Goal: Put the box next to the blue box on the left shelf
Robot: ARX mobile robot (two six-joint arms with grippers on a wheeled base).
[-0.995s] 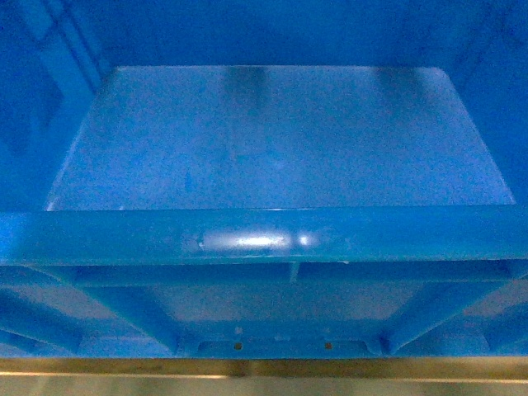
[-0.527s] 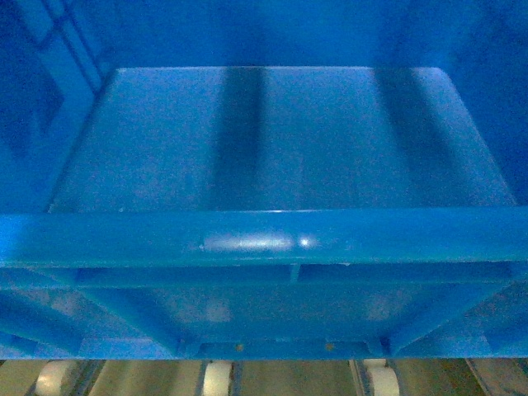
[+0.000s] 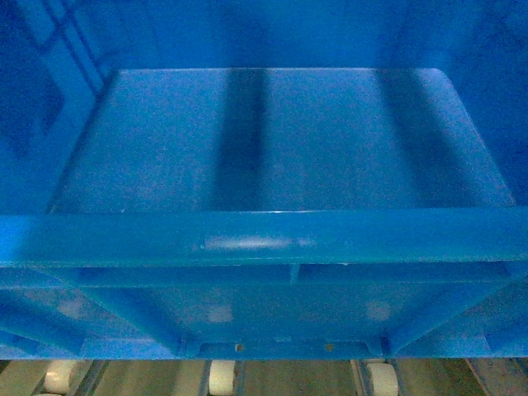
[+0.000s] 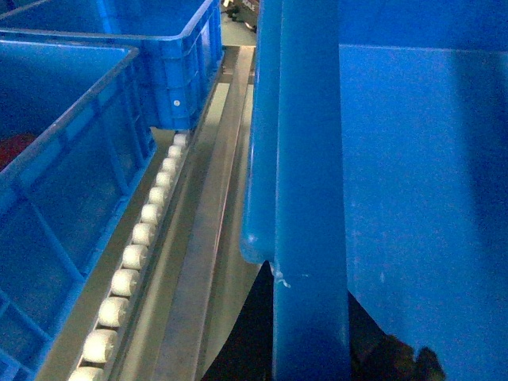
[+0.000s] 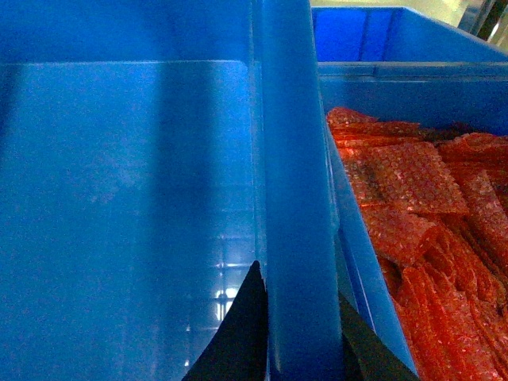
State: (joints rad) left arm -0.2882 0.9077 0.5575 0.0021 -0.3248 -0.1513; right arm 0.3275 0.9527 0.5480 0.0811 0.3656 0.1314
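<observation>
Large bright-blue plastic crate (image 3: 272,157) held over the grey roller rack with white wheels (image 4: 135,254).

Right end effector (image 5: 305,337) pinches the crate's 3 o'clock wall between dark fingers; the left end effector (image 4: 309,349) seems clamped on the 9 o'clock wall, blurred. Neighbouring blue crates (image 4: 71,159) sit at 9 o'clock.

Crate (image 3: 272,140): bright blue throughout, floor crossed by two darker shadow bands. Roller wheels (image 4: 135,255): white, in a row on grey metal rail (image 4: 210,230). Neighbouring crates (image 4: 71,151): same blue. Bubble wrap (image 5: 421,214) right of the black right fingers (image 5: 238,333): red-orange, dimpled pattern.
</observation>
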